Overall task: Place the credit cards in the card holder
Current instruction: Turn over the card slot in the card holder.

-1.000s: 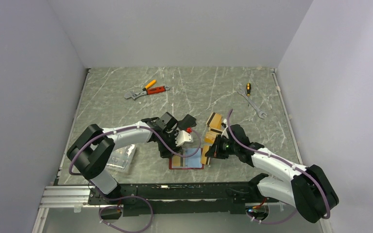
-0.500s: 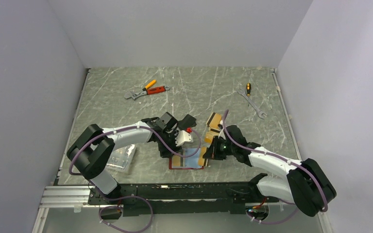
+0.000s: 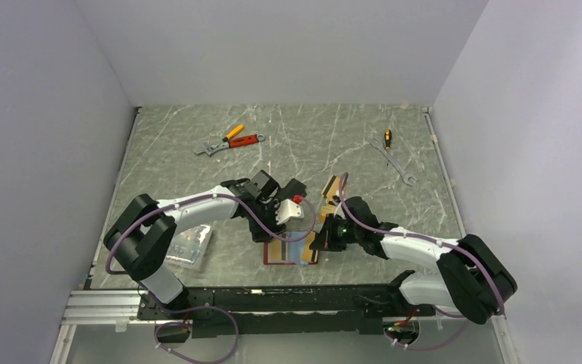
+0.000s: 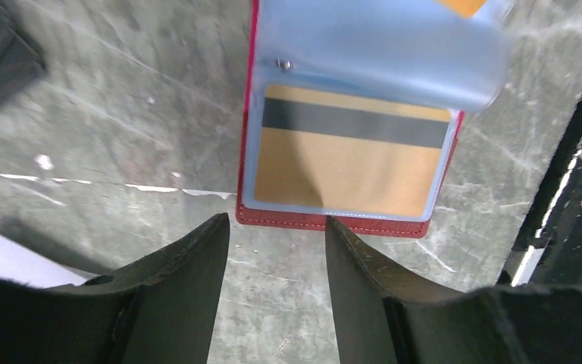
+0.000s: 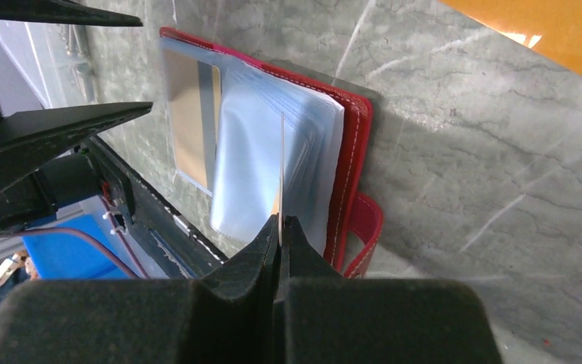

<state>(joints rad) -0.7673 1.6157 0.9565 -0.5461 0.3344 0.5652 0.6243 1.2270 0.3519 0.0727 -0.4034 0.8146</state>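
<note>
The red card holder (image 3: 273,260) lies open on the table, its bluish sleeves (image 5: 258,167) fanned up. One orange-gold credit card with a dark stripe (image 4: 345,163) sits in the flat sleeve. My right gripper (image 5: 282,221) is shut on another credit card (image 5: 282,167), held edge-on among the raised sleeves, beside the red cover (image 5: 352,163). From above, the right gripper (image 3: 324,241) is at the holder's right edge. My left gripper (image 4: 276,224) is open and holds nothing, its fingertips just short of the holder's stitched edge (image 4: 333,221). More orange credit cards (image 3: 336,188) lie behind the holder.
A clear plastic box (image 3: 189,246) lies left of the holder. Pliers and a wrench (image 3: 229,140) lie at the back left, a spanner and screwdriver (image 3: 394,155) at the back right. A black flat piece (image 4: 0,53) lies near my left gripper. The arms' rail (image 3: 273,299) runs along the near edge.
My right gripper has moved left with its card, in over the holder's sleeves. The left gripper has shifted slightly back and stays open.
</note>
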